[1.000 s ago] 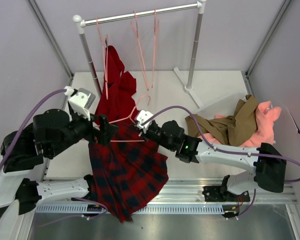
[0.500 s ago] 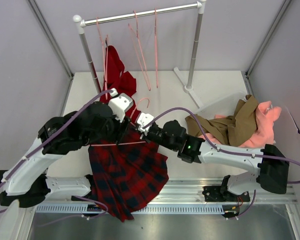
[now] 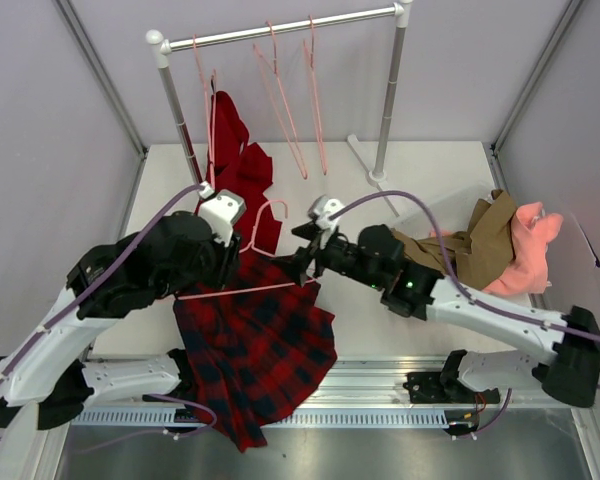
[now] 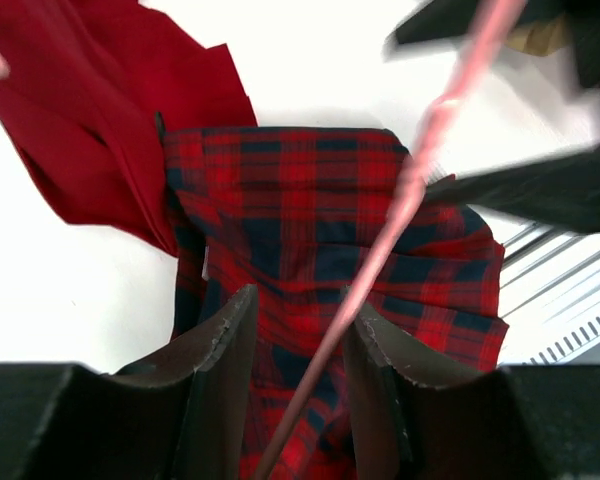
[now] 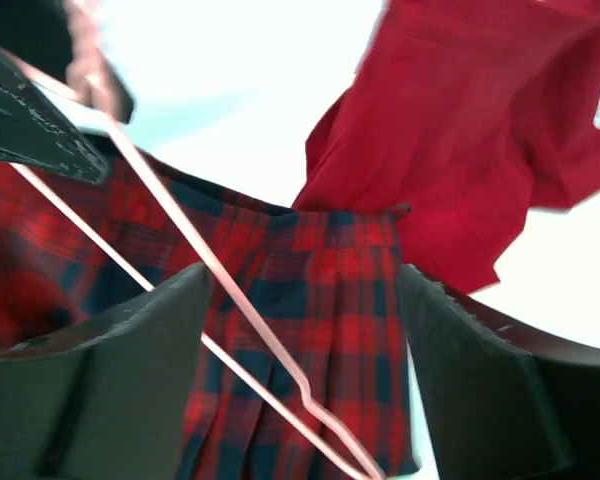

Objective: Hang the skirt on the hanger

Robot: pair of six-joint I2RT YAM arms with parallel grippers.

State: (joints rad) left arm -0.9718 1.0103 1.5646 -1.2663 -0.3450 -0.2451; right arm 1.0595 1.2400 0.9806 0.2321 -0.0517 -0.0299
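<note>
The skirt (image 3: 255,345), red and navy plaid, hangs in the air with its waistband along the bar of the hanger (image 3: 245,291). That pale-pink hanger has its hook up by the red garment. My left gripper (image 3: 238,263) is above the waistband. In the left wrist view its jaws (image 4: 300,310) are half closed round the hanger's rod (image 4: 410,190), which lies against the right finger, with the skirt (image 4: 310,200) below. My right gripper (image 3: 302,265) stands wide open just right of the hanger. In its own view (image 5: 305,272) the hanger wires (image 5: 230,290) and skirt (image 5: 320,300) lie beyond its spread fingers, untouched.
A plain red garment (image 3: 242,180) hangs at the left end of the clothes rack (image 3: 280,30), beside several spare pink hangers (image 3: 285,110). The rack's right post (image 3: 385,100) stands at the back. Tan and pink clothes (image 3: 480,250) are piled at the right.
My left arm moved down and its jaws closed round the hanger. My right gripper opened, let go of the hanger and drew back to the right.
</note>
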